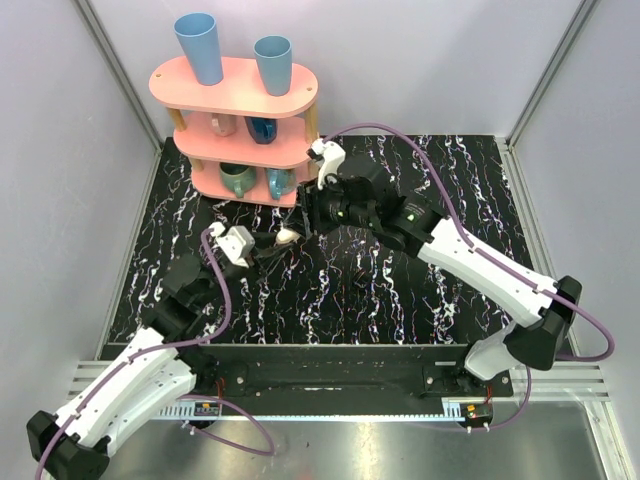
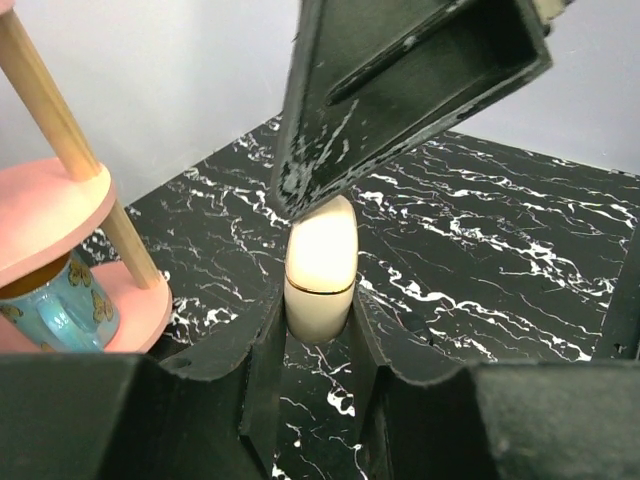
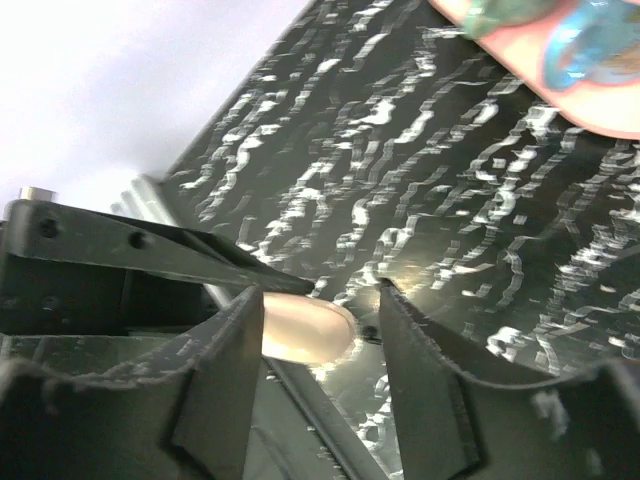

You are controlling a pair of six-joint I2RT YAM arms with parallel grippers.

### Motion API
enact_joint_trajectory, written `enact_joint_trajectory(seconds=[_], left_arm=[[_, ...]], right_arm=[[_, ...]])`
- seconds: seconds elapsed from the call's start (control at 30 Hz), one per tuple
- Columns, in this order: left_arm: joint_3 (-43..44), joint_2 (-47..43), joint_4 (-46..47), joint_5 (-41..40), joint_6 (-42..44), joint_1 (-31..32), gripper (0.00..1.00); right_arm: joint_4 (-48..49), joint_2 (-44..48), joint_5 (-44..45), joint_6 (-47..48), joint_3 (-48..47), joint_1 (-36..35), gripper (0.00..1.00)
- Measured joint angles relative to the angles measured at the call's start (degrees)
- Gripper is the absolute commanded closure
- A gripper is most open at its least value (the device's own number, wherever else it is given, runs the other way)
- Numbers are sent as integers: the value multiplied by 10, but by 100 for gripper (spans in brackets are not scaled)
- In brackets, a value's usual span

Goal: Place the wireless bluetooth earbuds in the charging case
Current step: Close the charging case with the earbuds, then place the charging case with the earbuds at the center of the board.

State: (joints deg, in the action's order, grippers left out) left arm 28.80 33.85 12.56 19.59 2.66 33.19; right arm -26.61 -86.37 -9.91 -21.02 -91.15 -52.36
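Left wrist: left jaws grip charging case [image 2: 320, 265], seemingly shut. Right wrist: right jaws spread around it.

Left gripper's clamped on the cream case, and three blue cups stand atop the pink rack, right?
Only two blue cups stand atop the pink rack, per the top external view. The left gripper is indeed clamped on the cream case.

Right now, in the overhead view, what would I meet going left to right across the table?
Left arm → charging case → right arm. The pink shelf overlaps the case sideways, so it is left out.
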Motion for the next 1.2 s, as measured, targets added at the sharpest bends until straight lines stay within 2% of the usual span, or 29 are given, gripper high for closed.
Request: enact_joint_trajectory(seconds=[0.07, 0.2, 0.4, 0.63, 0.93, 1.1, 1.2], left_arm=[[1, 16, 4, -6, -6, 0, 100], [1, 71, 15, -18, -27, 0, 100], [1, 209, 33, -18, -82, -2, 100], [43, 381, 67, 23, -169, -24, 100], [68, 590, 174, 105, -314, -71, 99], [74, 610, 174, 106, -336, -74, 92], [93, 610, 152, 101, -327, -73, 90]], right_arm=[[-3, 9, 49, 2, 11, 0, 36], [-11, 28, 142, -1, 30, 17, 35], [-8, 61, 211, -33, 110, 118, 35], [-7, 89, 225, -47, 186, 130, 35], [-2, 112, 224, -53, 207, 144, 35], [0, 119, 225, -57, 226, 146, 34], [0, 121, 224, -66, 243, 147, 34]])
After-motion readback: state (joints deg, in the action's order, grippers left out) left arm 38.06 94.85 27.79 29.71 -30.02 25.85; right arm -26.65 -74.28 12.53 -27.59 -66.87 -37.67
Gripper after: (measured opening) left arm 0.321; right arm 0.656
